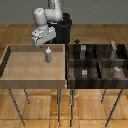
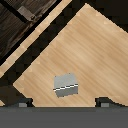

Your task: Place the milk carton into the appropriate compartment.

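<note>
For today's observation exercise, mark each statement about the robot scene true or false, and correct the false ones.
1. The milk carton stands upright in the light wooden tray. True.
2. The gripper has closed on the carton. False: it hangs above it, apart.
3. The dark compartment bin sits toward the exterior view's right of the tray. True.
4. The carton is already inside a compartment. False: it is in the tray.
</note>
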Controlling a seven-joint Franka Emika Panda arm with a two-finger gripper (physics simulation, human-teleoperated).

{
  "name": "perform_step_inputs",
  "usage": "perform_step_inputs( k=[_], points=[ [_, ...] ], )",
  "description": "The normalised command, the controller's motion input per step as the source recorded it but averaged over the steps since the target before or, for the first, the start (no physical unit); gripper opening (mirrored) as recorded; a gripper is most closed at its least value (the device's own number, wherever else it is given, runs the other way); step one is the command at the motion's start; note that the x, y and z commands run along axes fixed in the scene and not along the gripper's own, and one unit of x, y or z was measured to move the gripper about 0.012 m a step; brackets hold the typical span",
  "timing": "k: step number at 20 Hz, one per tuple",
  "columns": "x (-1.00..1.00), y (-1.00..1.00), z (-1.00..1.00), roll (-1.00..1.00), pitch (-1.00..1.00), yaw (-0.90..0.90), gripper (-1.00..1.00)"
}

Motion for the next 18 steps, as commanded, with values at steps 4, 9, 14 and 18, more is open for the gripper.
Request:
perform_step_inputs(
  k=[4, 9, 14, 18],
  points=[
    [0.25, 0.00, 0.00, 0.00, 0.00, 0.00, 1.00],
    [0.20, 0.00, -0.20, 0.00, 0.00, 0.00, 1.00],
    [-0.20, 0.00, 0.00, 0.00, 0.00, 0.00, 1.00],
    [0.00, 0.00, -0.50, 0.00, 0.00, 0.00, 1.00]
  ],
)
